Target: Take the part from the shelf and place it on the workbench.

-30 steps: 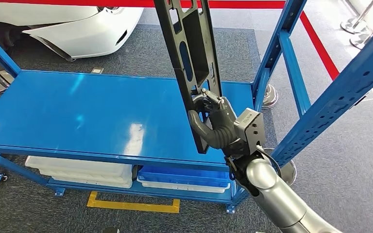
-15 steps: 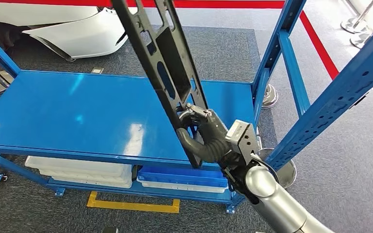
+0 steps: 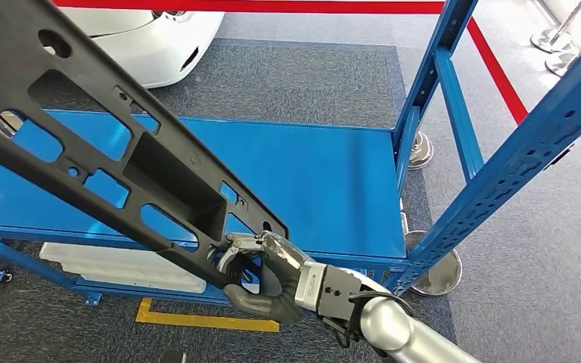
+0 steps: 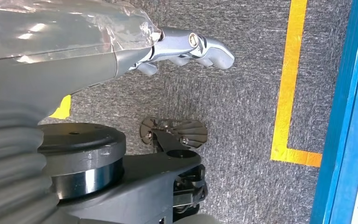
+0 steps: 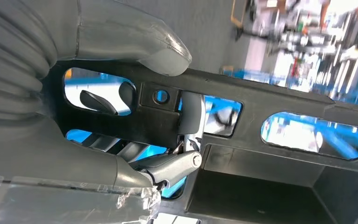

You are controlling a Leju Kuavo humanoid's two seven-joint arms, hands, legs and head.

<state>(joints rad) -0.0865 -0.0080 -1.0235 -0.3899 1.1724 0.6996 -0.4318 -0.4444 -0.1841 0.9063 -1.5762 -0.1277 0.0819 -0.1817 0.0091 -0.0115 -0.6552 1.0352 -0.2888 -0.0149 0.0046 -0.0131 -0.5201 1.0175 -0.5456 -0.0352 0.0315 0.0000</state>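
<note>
1. The right hand (image 3: 268, 276) grips one end of the part (image 3: 113, 162), a long black plastic frame with many cut-out openings and a boxed recess along its middle.
2. In the right wrist view the grey thumb (image 5: 135, 44) presses over the top edge of the part (image 5: 270, 116), and the darker fingers (image 5: 98, 100) reach through one of its openings.
3. From the hand, the part slants up and away to the left, lying diagonally across the head view, above the blue shelf (image 3: 325, 178) and not resting on it.
4. The shelf is a flat blue deck in a blue steel rack (image 3: 514, 151) with perforated uprights.
5. Under the deck sit a white tray (image 3: 121, 265) and a blue tray beside it.
6. The left hand (image 4: 186, 49) hangs over grey carpet (image 4: 242, 107) with nothing in it, its fingers curled in.
7. A yellow line (image 4: 291, 84) is marked on the carpet near the rack's blue edge.
8. A white car body (image 3: 163, 45) and a red floor stripe (image 3: 272, 6) lie beyond the rack.
</note>
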